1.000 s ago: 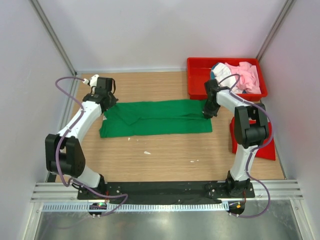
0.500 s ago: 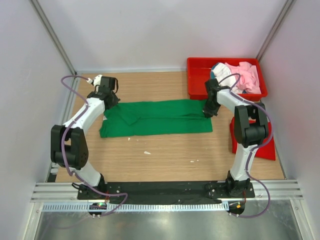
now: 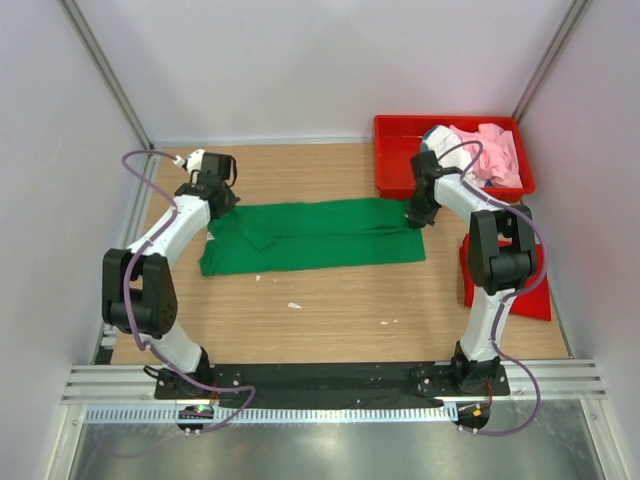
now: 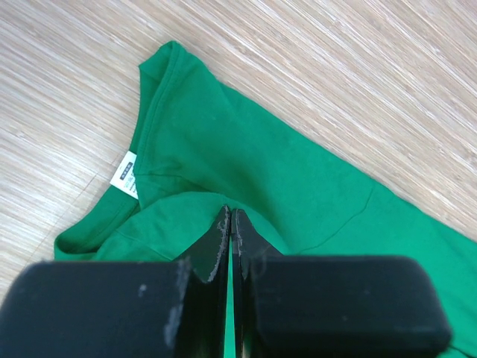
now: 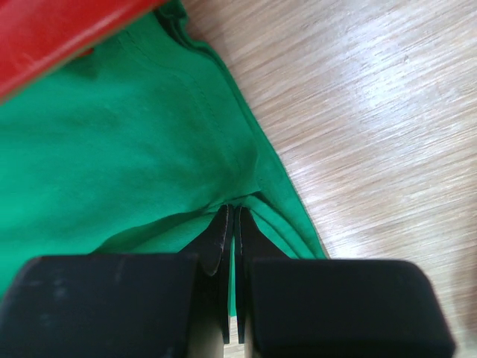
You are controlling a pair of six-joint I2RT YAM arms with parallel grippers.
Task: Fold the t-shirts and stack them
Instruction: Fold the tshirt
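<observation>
A bright green t-shirt (image 3: 310,235) lies folded into a long band across the middle of the wooden table. My left gripper (image 3: 215,203) is at its left end near the collar, shut on a fold of the green cloth (image 4: 246,149); its tips (image 4: 229,216) meet with cloth between them. My right gripper (image 3: 414,217) is at the shirt's right end, shut on gathered green cloth (image 5: 112,149) at its tips (image 5: 235,212). Pale pink and white shirts (image 3: 487,152) are heaped in the red tray. A red shirt (image 3: 530,298) lies flat at the right edge.
The red plastic tray (image 3: 395,165) stands at the back right, close behind my right gripper; its rim shows in the right wrist view (image 5: 59,30). White walls enclose the table on three sides. Small white scraps (image 3: 293,305) lie on the wood in front of the shirt.
My left arm's elbow has swung inward while its gripper stayed at the shirt's left end. My right gripper has shifted slightly toward the back. The green shirt lies the same.
</observation>
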